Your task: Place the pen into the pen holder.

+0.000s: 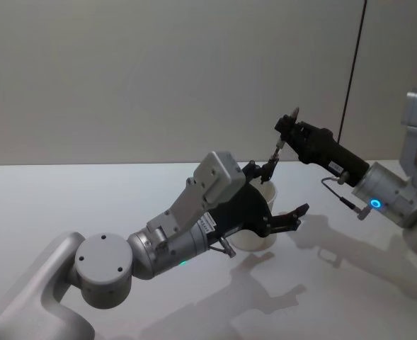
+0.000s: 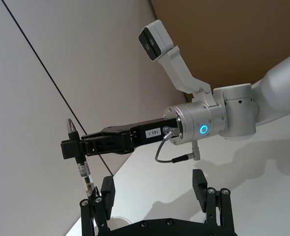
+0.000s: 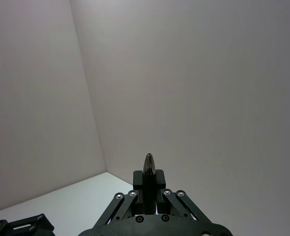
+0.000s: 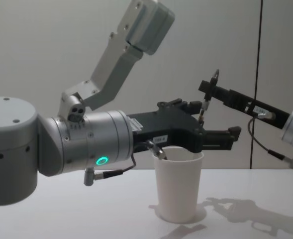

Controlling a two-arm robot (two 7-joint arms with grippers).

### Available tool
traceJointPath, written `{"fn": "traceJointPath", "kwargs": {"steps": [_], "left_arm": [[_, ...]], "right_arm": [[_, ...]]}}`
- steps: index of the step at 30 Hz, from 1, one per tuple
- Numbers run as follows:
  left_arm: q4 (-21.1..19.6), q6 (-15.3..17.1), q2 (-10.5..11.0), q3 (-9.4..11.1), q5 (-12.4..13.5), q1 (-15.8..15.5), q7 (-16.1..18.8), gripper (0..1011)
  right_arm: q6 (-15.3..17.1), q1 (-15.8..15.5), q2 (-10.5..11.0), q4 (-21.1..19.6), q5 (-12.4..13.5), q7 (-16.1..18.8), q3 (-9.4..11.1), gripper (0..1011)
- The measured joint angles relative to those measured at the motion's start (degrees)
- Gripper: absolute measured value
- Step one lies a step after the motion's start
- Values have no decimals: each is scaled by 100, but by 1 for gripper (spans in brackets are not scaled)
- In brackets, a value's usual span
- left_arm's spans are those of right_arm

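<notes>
The right gripper point(image 1: 287, 128) is clamped on the single pen point(image 1: 279, 147), pinching it close to its upper end so that the dark pointed cap stands just above the fingers and the rest of the barrel hangs down, tilted slightly. In the left wrist view the same grip shows plainly: the right gripper point(image 2: 72, 149) is closed across the pen point(image 2: 81, 164), whose thin metal barrel runs down from it towards one of the left gripper's fingers point(image 2: 107, 192). In the right wrist view the pen's pointed cap point(image 3: 149, 164) pokes up between the closed fingers. The pen's lower tip hangs above the far side of the one pen holder point(image 4: 178, 184), a plain white paper cup standing upright on the white table point(image 1: 66, 205); in the chest view the pen point(image 4: 202, 112) is above the cup's rim and not yet inside it. The left gripper point(image 4: 209, 130) is spread wide and grasps nothing, held level right at the cup's rim with one finger on the near side and one on the far side; whether they touch the cup cannot be told. In the head view the left gripper point(image 1: 280, 196) reaches in from the near left, partly covering the pen holder point(image 1: 254, 237), while the right arm comes in from the right.
</notes>
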Motion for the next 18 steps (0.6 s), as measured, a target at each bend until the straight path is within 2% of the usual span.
{"fn": "traceJointPath", "kwargs": {"steps": [9, 18], "left_arm": [[0, 0, 0, 0, 0, 0, 0, 1003], [0, 0, 0, 0, 1, 0, 0, 1003]], "right_arm": [[3, -174, -4, -228, -30, -59, 10, 123], [149, -561, 49, -868, -98, -331, -37, 123]]}}
